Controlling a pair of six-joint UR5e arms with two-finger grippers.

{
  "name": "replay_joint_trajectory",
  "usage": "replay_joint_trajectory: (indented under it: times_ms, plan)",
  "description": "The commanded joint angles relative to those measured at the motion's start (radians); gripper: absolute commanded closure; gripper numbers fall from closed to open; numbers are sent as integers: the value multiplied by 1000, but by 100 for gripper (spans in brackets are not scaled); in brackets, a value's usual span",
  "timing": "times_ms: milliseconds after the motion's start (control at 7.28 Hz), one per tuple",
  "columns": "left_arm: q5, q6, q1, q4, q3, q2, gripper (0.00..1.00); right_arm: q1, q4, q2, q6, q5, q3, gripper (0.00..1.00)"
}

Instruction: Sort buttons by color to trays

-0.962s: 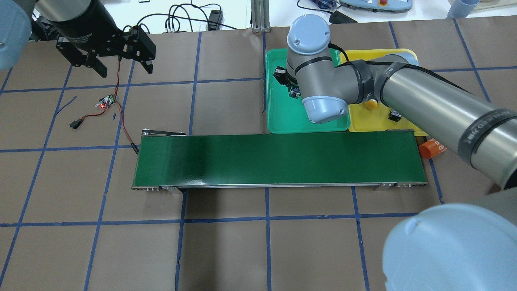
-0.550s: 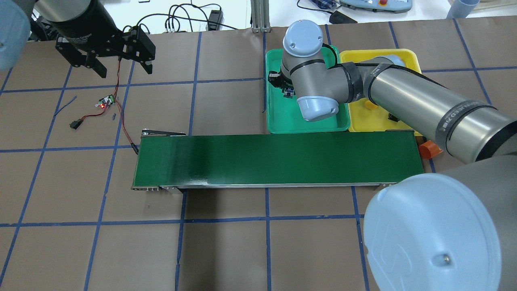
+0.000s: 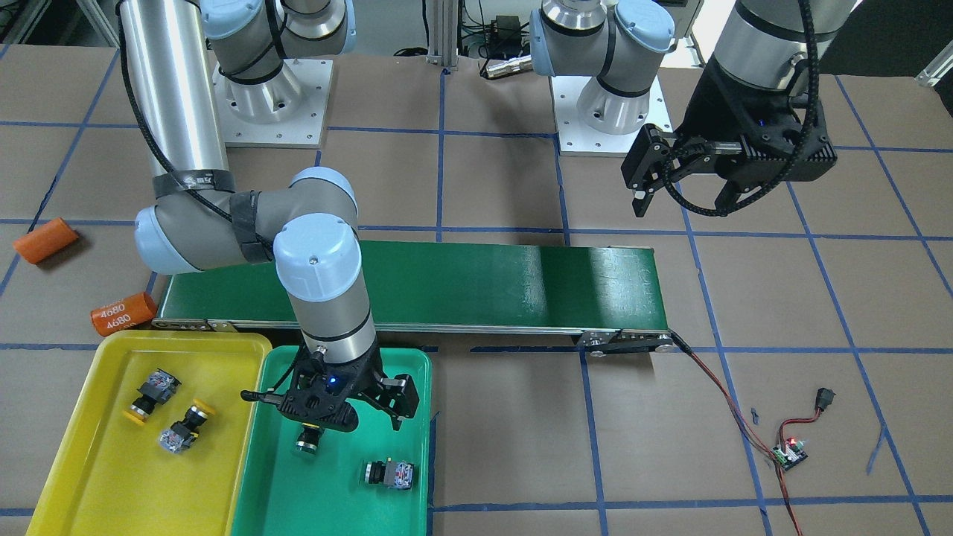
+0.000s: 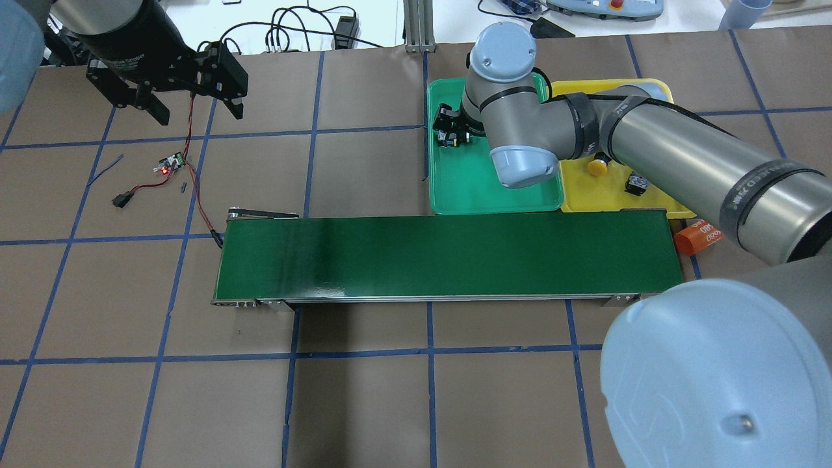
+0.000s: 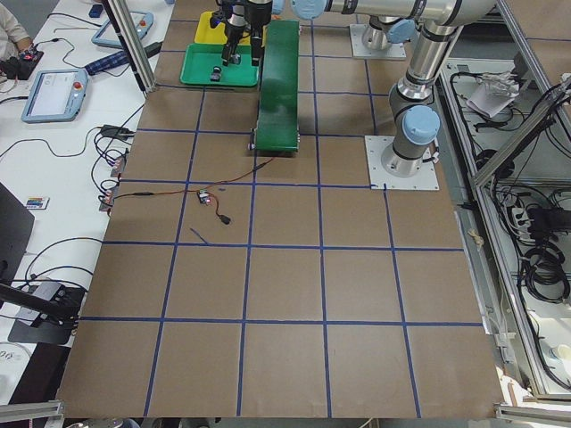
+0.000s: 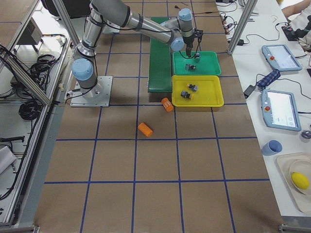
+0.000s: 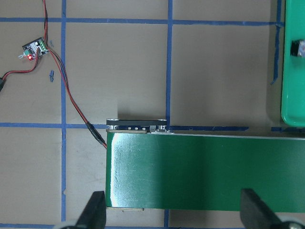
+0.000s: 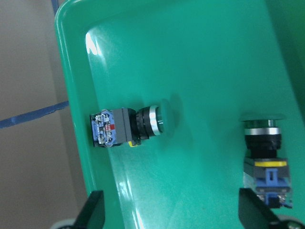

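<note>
Two green buttons lie in the green tray (image 3: pixel 335 499): one (image 3: pixel 307 439) right under my right gripper (image 3: pixel 327 413), the other (image 3: pixel 389 473) nearer the tray's corner. In the right wrist view both buttons (image 8: pixel 133 126) (image 8: pixel 264 152) lie on their sides, and the open fingers (image 8: pixel 90 212) hold nothing. Two yellow buttons (image 3: pixel 149 393) (image 3: pixel 182 430) rest in the yellow tray (image 3: pixel 97 461). My left gripper (image 3: pixel 681 201) hangs open and empty near the belt's other end. Overhead, my right arm hides most of the green tray (image 4: pixel 468 188).
The long dark green conveyor belt (image 3: pixel 447 286) runs between the trays and the robot's bases. Two orange cylinders (image 3: pixel 45 240) (image 3: pixel 123 313) lie beside its end near the yellow tray. A small circuit board (image 3: pixel 789 454) with red wires lies beyond the other end.
My right wrist swung slightly left over the green tray, then back right and farther from the belt. A green button now shows overhead near the tray's left side. The left arm stayed still.
</note>
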Motion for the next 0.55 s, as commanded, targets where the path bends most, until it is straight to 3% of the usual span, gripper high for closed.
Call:
replay_joint_trajectory:
  times_ms: [0,137,412]
  plan:
    - [0,0,2,0,-1,-1,0,-56,242,-135,1,-32,8,0]
    - [0,0,1,-1,-1,0,0,-124,374,-195,-3,-34,24,0]
    - [1,0,1,-1,-3,2,0,-274,521,-326,-14,-34,65,0]
